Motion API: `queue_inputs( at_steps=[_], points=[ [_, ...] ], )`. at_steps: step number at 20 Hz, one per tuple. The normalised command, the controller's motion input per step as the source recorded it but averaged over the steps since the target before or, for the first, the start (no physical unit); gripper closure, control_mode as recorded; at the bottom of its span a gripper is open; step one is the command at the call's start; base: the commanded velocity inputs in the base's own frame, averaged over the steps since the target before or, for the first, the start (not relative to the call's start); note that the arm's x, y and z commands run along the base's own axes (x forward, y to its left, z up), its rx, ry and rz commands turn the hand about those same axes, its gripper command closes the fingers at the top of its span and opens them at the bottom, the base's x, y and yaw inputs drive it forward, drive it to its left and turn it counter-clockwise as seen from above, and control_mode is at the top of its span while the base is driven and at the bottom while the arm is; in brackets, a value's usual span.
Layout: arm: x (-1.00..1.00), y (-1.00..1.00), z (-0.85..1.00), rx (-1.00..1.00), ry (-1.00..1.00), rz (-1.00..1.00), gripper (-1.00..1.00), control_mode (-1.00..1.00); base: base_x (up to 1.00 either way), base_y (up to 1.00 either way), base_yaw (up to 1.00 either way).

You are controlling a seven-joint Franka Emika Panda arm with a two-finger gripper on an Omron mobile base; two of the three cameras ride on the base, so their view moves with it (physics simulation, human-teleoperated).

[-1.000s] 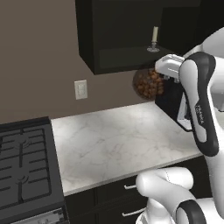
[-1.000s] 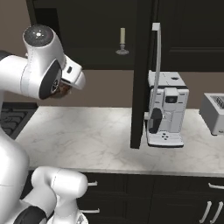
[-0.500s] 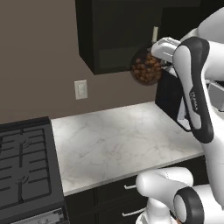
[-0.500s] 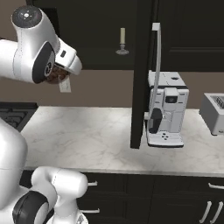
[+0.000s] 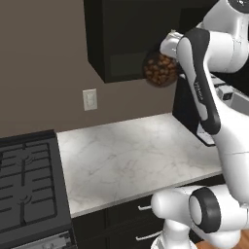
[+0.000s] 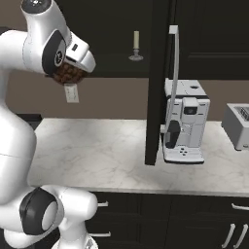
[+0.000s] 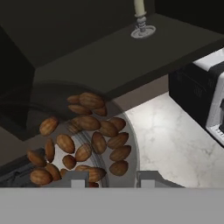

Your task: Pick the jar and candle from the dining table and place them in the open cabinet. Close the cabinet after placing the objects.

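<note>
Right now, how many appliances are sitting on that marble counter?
2. A coffee machine stands beside the open cabinet door, and a toaster sits at the far right edge, partly cut off. More may lie beyond the picture's edge.

A round-bellied clear glass jar (image 5: pixel 159 69) packed with brown almond-like pieces is held in the air by the gripper in front of the open black cabinet (image 5: pixel 127 39) (its lid is hidden from sight). Inside, a slim cream candle (image 6: pixel 136 40) is standing upright on a small silvery round-based holder, resting on the cabinet's dark floor, well apart from the jar.
</note>
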Motion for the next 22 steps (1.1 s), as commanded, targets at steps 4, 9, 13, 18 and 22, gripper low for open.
queue_inputs(
  at_steps=[4,9,13,18,22],
  points=[
    [0.39,0.00,0.05,-0.02,0.03,-0.07,1.00,-1.00,0.00,0.00,0.00],
    [0.20,0.00,0.08,0.00,0.00,-0.04,1.00,-1.00,0.00,0.00,0.00],
    [0.11,0.00,0.00,0.00,-0.04,-0.03,1.00,-1.00,0.00,0.00,0.00],
    [0.14,0.00,-0.30,0.00,-0.20,-0.02,1.00,-1.00,0.00,0.00,0.00],
    [0.15,0.00,-0.24,0.00,-0.23,-0.01,1.00,-1.00,0.00,0.00,0.00]
  ],
)
